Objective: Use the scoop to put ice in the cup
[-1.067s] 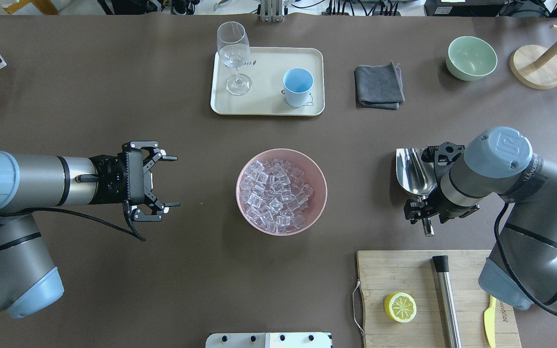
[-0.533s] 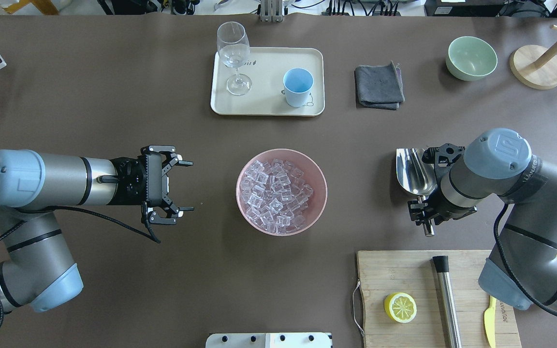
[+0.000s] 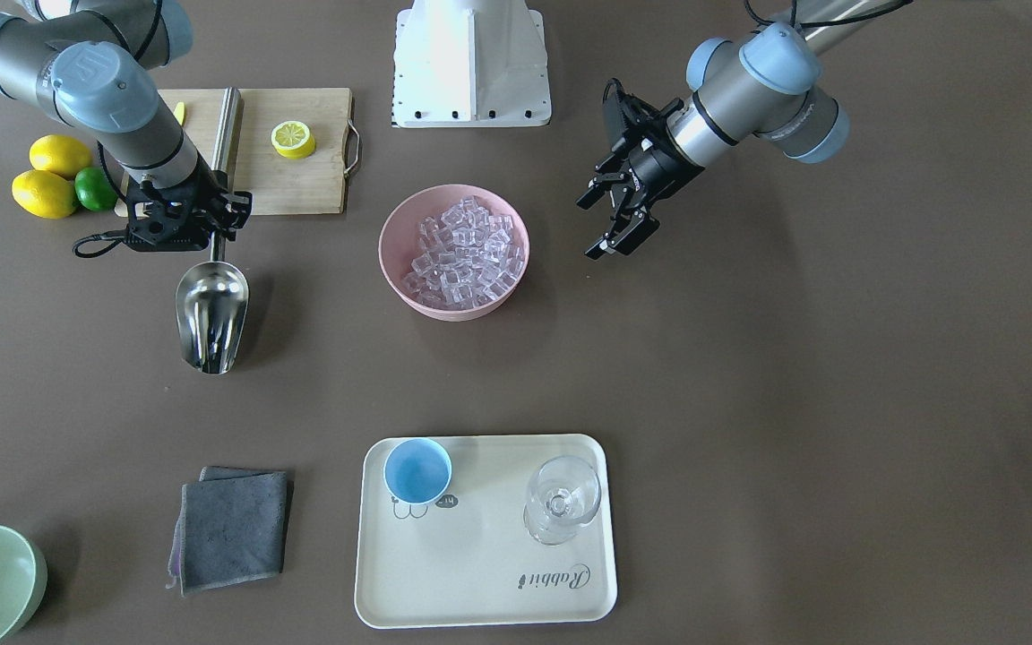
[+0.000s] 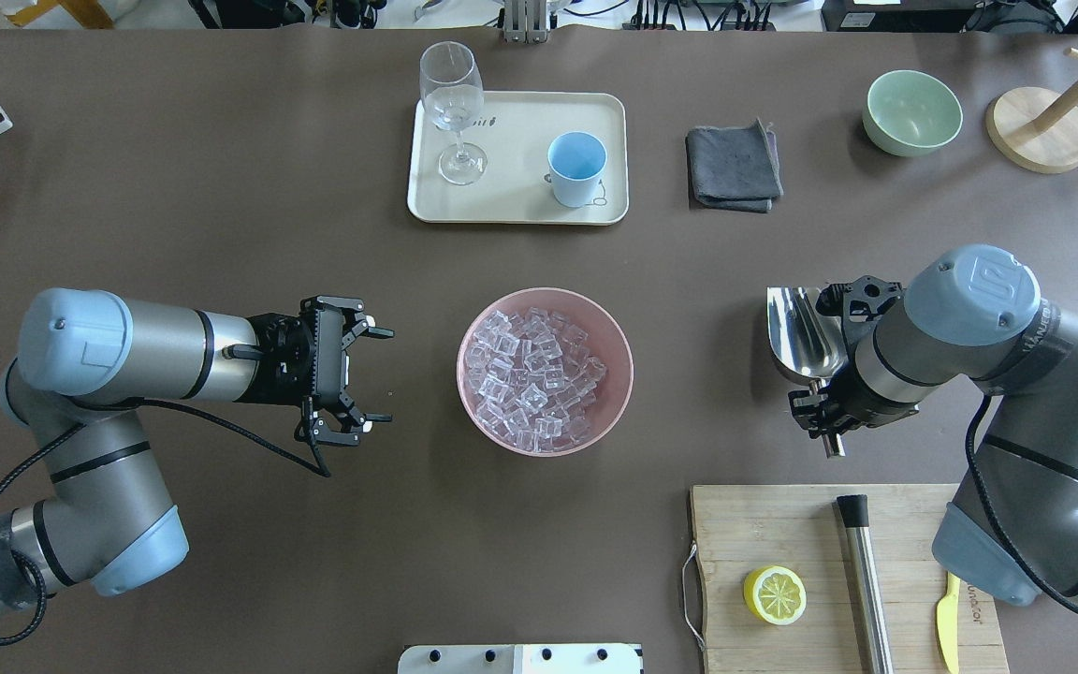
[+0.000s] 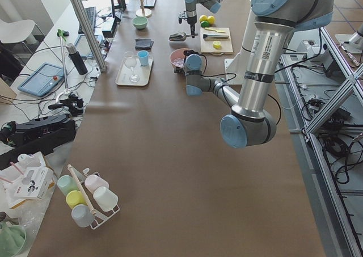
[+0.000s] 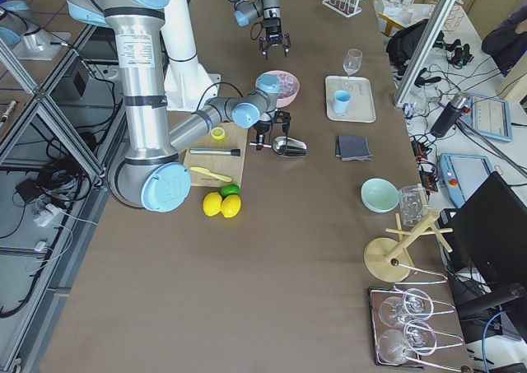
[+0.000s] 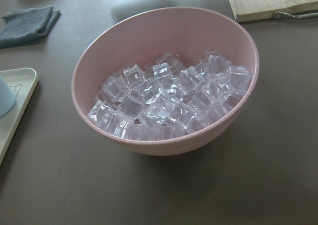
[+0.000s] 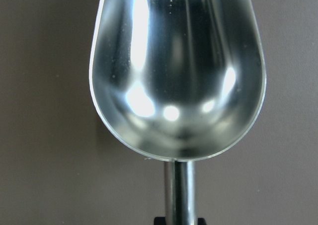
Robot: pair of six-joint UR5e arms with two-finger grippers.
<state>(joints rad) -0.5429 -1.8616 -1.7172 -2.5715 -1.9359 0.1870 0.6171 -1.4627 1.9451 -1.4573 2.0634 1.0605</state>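
Holding the shiny steel scoop (image 4: 803, 335) level by its thin handle, my right gripper (image 4: 822, 423) is clamped on it, trough empty, right of the pink bowl (image 4: 628, 360) of clear ice cubes (image 4: 534, 370). My left gripper (image 4: 387, 375), jaws apart, faces the bowl, probably to steady it. The light-blue cup (image 4: 576, 167) waits on the far cream tray (image 4: 520, 208).

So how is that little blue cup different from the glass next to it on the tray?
The cup is opaque light blue, with no stem; the wine glass is clear, on a thin stem and foot. The glass stands taller than the cup. Both are upright, look empty, and share the cream tray.
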